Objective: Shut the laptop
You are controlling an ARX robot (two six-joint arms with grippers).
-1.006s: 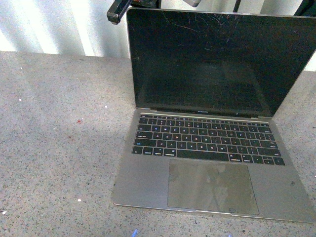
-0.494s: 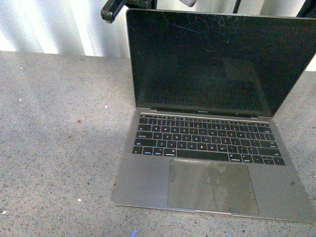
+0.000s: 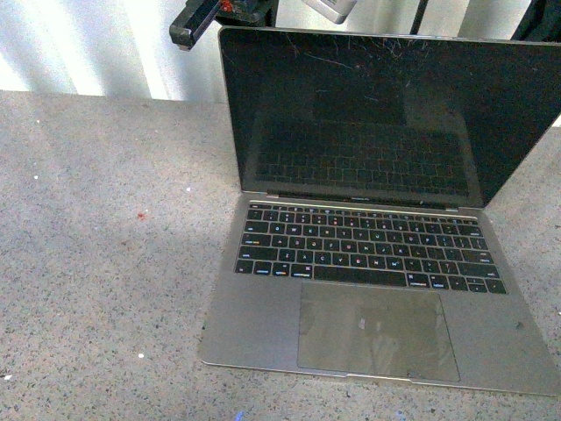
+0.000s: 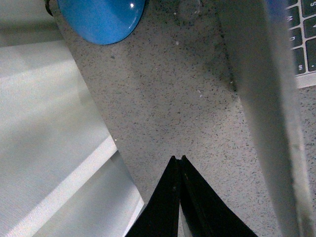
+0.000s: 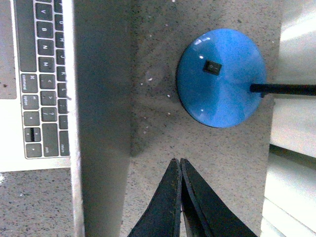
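Note:
The silver-grey laptop [image 3: 254, 316] stands open on the speckled table, its scratched black screen [image 3: 377, 114] leaning slightly forward over the black keys. My left gripper [image 3: 186, 28] shows as a black tip behind the lid's top left corner. In the left wrist view it [image 4: 178, 158] is shut and empty, above the table behind the lid's grey back [image 4: 256, 98]. My right gripper [image 5: 177, 160] is shut and empty, also behind the lid [image 5: 101, 98], with the keys [image 5: 44, 74] showing past the lid's edge.
A blue round lamp base [image 5: 219, 76] with a black switch and a black stem sits on the table behind the laptop; it also shows in the left wrist view [image 4: 101, 17]. A white wall [image 3: 88, 44] bounds the back of the grey table [image 3: 105, 246].
The laptop's lid has tipped a little forward, and the keys now reflect in the screen. The left gripper's tip has shifted left behind the lid's top corner.

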